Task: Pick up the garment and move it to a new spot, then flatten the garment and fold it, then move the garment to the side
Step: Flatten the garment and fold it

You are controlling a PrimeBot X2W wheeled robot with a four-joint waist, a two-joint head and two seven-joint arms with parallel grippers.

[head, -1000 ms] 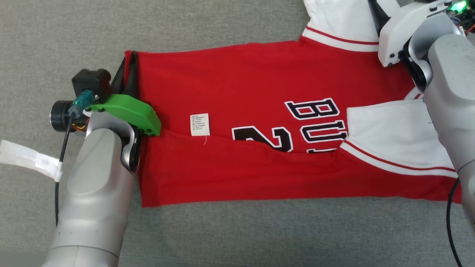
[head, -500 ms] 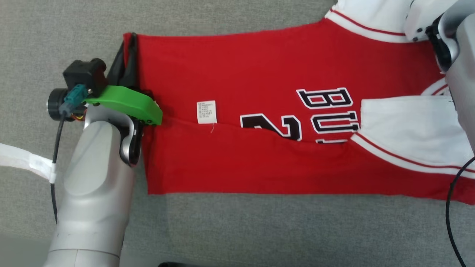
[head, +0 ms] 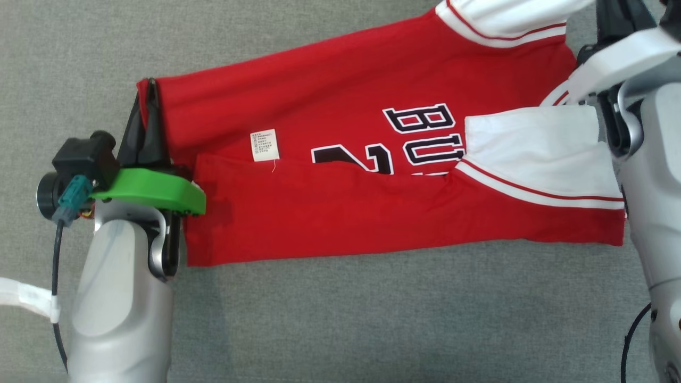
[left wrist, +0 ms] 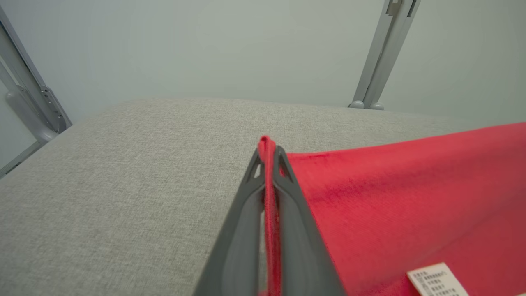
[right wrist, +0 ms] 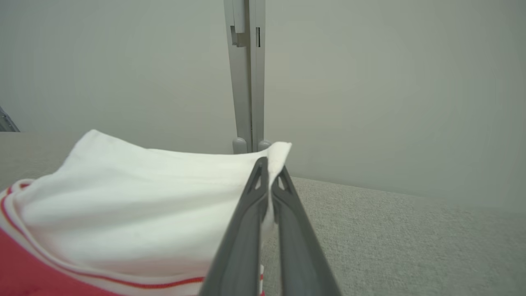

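The garment is pinched in both of my pincers. I judge the folding step is in hand, with the second long flap about to go over. My left pincer (left wrist: 269,154) is closed flat on the far hem corner of the garment (head: 319,229), and a thin ridge of red stands between the fingers (left wrist: 242,222). My right pincer (right wrist: 269,166) is clamped on the edge of the far white sleeve (right wrist: 164,197) and holds it up off the table (head: 346,330).

The garment lies lengthwise across the grey table, hem at my left and shoulders at my right, a little askew. Its near long side is already turned over the chest and hides the lower half of the black letters and number (head: 420,138). The near white sleeve (head: 532,154) rests on top, and a white care label (head: 265,144) shows at the flap's edge.

Next, I'd say, both pincers should carry the far edge toward me together, level and taut, and lay it over the near flap — an uneven pull would skew the strip.
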